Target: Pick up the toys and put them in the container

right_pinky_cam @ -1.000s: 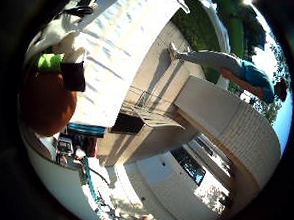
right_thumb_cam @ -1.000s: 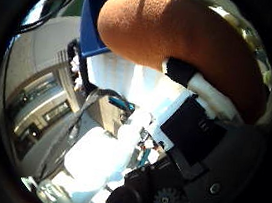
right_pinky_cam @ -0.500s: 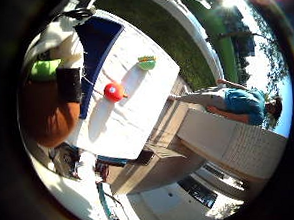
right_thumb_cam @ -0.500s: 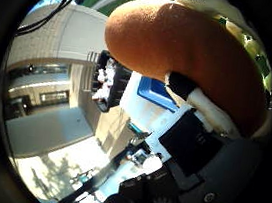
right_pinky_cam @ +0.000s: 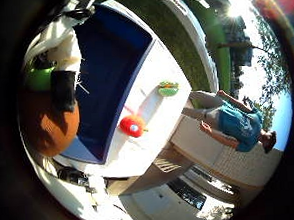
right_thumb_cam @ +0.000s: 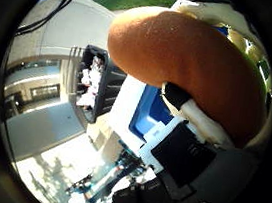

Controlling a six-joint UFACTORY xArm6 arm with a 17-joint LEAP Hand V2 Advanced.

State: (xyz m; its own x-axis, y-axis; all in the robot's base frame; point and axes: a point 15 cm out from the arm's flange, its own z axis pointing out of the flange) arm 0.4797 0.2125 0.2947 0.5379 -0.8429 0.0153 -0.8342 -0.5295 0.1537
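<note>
I see my hand's [right_thumb_cam: 194,154] fingers [right_thumb_cam: 194,117] curled around the orange-brown toy [right_thumb_cam: 181,67] above the blue container [right_pinky_cam: 110,82] on the white table [right_pinky_cam: 152,109].

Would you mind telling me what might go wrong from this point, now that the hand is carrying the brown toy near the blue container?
1. The brown toy bulges well past the fingers of the hand, so it could slip out before release.
2. The toy shows at the rim of the blue container, not over its middle; released here, it might land on the white table.
3. The red toy and green toy lie close beside the container, so a low sweep could knock them.
</note>
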